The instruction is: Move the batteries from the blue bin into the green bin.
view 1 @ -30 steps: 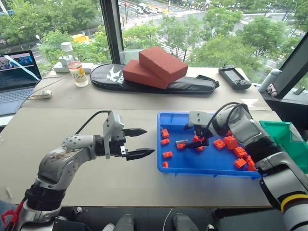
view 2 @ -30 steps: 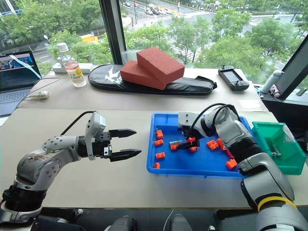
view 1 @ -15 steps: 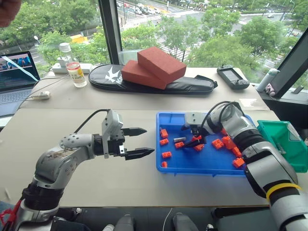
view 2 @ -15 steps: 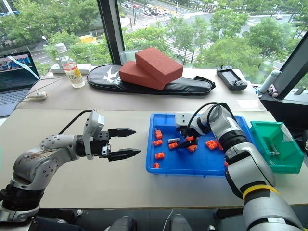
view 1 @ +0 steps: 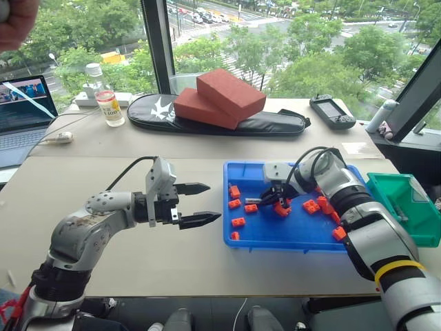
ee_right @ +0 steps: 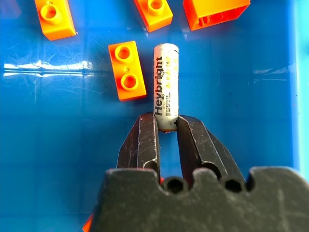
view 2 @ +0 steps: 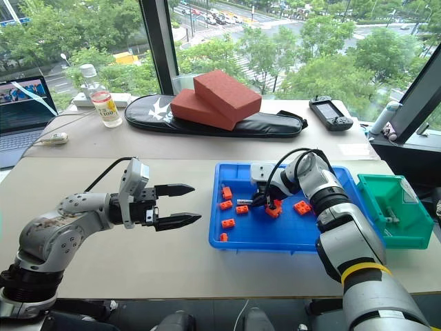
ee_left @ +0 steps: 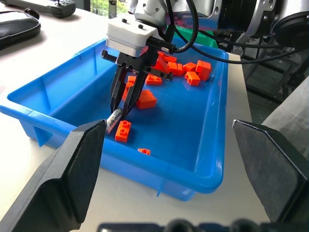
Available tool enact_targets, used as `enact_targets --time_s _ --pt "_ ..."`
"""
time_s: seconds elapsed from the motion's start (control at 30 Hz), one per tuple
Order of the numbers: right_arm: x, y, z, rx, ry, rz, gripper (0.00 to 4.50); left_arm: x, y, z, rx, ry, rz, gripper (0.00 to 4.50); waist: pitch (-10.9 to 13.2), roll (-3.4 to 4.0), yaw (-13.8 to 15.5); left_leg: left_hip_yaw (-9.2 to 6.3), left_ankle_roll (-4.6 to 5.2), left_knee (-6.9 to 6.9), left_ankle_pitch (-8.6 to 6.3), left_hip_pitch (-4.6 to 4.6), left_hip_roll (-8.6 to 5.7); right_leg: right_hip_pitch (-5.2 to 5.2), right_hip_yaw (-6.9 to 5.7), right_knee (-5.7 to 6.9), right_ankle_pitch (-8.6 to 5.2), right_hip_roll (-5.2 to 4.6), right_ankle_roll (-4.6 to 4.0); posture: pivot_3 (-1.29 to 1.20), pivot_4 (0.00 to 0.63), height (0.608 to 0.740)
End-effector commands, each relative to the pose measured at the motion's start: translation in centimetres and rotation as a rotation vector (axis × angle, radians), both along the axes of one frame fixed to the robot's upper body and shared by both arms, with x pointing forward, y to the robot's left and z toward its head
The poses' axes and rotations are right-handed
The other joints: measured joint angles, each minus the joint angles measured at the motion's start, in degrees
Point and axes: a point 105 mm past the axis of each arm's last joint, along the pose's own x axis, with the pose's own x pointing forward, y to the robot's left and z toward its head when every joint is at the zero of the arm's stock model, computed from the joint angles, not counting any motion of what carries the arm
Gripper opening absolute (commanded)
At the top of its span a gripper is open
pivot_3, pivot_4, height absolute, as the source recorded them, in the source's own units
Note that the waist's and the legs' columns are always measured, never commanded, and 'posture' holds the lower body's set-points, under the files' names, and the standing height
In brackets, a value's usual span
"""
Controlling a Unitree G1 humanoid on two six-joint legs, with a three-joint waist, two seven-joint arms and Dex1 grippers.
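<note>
The right hand (ee_right: 166, 126) pinches one battery (ee_right: 165, 86) by its end, clearing adjacent bricks (ee_right: 127, 71) in the blue bin (view 1: 296, 238). The left hand (view 1: 200, 204) waits open over the worktop's (view 1: 103, 172) middle.

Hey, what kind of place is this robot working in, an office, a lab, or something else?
Probably an upper-floor office or robotics lab. Tall windows look down on trees and a street, an open laptop and a black handheld controller sit on the beige tables, and a bright blue plastic tray holds orange toy bricks.

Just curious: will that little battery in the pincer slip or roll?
The battery looks smooth and round, so it would probably roll if dropped. The right gripper pinches only one end, so it might swivel. It looks stiff.
</note>
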Motion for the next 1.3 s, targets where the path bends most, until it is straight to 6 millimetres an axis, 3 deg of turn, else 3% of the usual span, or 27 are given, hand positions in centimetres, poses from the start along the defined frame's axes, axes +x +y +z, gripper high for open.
enact_targets --time_s 0.03,0.1,0.27,0.4,0.5,0.6,0.7,0.77,0.9,1.07,1.2,1.3 --pt "-0.2 -0.6 -1.2 -0.041 0.022 -0.016 0.24 -0.2 0.0 1.0 -0.002 -0.055 -0.005 4.50 0.0 0.00 0.0 0.00 -0.03 -0.01 -0.02 0.08 0.00 0.05 0.00 0.00 0.00 0.00 0.00 0.00 0.150 0.740" --pt "0.0 -0.5 -0.8 -0.012 -0.004 -0.030 0.24 -0.3 0.0 1.0 -0.003 -0.054 -0.008 4.50 0.0 0.00 0.0 -0.01 -0.04 -0.01 -0.02 0.10 0.01 0.07 0.00 0.00 -0.01 0.00 -0.02 0.00 0.150 0.740" --pt "0.4 -0.9 3.2 0.084 -0.160 -0.088 0.24 -0.4 0.1 1.0 -0.004 -0.055 -0.006 4.50 0.0 0.07 0.2 -0.02 -0.04 -0.01 -0.03 0.02 0.00 0.02 0.00 0.02 -0.01 -0.01 -0.02 0.00 0.150 0.740" --pt "-2.0 -1.2 10.8 0.416 -0.351 -0.236 0.24 -0.5 0.1 0.9 -0.007 -0.053 -0.006 4.50 0.2 0.28 0.4 -0.09 -0.04 0.00 -0.03 -0.23 -0.01 -0.11 -0.05 0.09 -0.01 -0.03 -0.01 0.00 0.150 0.740" --pt "-3.1 -5.8 14.4 0.595 -0.486 -0.601 0.24 -0.5 0.0 0.9 -0.007 -0.053 -0.016 4.50 0.2 0.33 0.7 -0.14 -0.04 0.01 -0.03 -0.37 -0.02 -0.25 -0.07 0.26 -0.02 -0.03 -0.01 0.00 0.150 0.740" --pt "-4.7 -10.9 15.6 0.676 -0.579 -0.947 0.24 -0.4 0.0 0.9 -0.005 -0.056 -0.038 4.50 0.2 0.33 1.4 -0.14 -0.04 0.01 -0.03 -0.38 -0.04 -0.20 -0.11 0.20 -0.02 -0.05 0.00 0.00 0.150 0.740" --pt "-6.5 -15.1 16.0 0.721 -0.654 -1.231 0.24 -0.2 -0.1 1.1 -0.005 -0.062 -0.061 4.50 0.2 0.33 1.8 -0.10 -0.04 0.02 -0.03 -0.37 -0.05 -0.15 -0.12 -0.02 -0.02 -0.06 0.00 0.00 0.150 0.740" --pt "-8.0 -19.2 15.5 0.748 -0.694 -1.509 0.24 0.0 -0.4 1.3 -0.003 -0.072 -0.091 4.50 0.2 0.33 1.8 -0.06 -0.04 0.02 -0.03 -0.37 -0.05 -0.18 -0.11 -0.08 -0.03 -0.06 0.01 0.00 0.150 0.740" --pt "-9.9 -22.6 13.6 0.723 -0.697 -1.770 0.24 0.2 -0.9 1.4 0.001 -0.084 -0.139 4.50 0.2 0.34 1.7 -0.01 -0.04 0.01 -0.03 -0.37 -0.06 -0.19 -0.09 -0.10 -0.03 -0.06 0.01 0.00 0.150 0.740" --pt "-10.8 -24.0 10.7 0.603 -0.661 -1.884 0.24 0.5 -1.4 1.3 0.007 -0.094 -0.178 4.50 0.2 0.35 1.2 0.02 -0.03 0.01 -0.03 -0.35 -0.05 -0.19 -0.04 -0.10 -0.05 -0.04 -0.01 0.00 0.150 0.740" --pt "-11.6 -23.8 7.8 0.501 -0.563 -1.895 0.24 0.8 -1.7 1.2 0.006 -0.099 -0.186 4.50 0.2 0.36 1.2 0.01 -0.03 0.01 -0.03 -0.35 -0.05 -0.19 -0.03 -0.09 -0.07 -0.04 0.01 0.00 0.150 0.740" --pt "-12.1 -24.1 7.0 0.465 -0.553 -1.908 0.24 0.8 -1.7 1.1 0.009 -0.099 -0.189 4.50 0.3 0.37 1.1 0.01 -0.03 0.01 -0.03 -0.35 -0.04 -0.18 -0.02 -0.09 -0.07 -0.03 0.01 0.00 0.150 0.740"
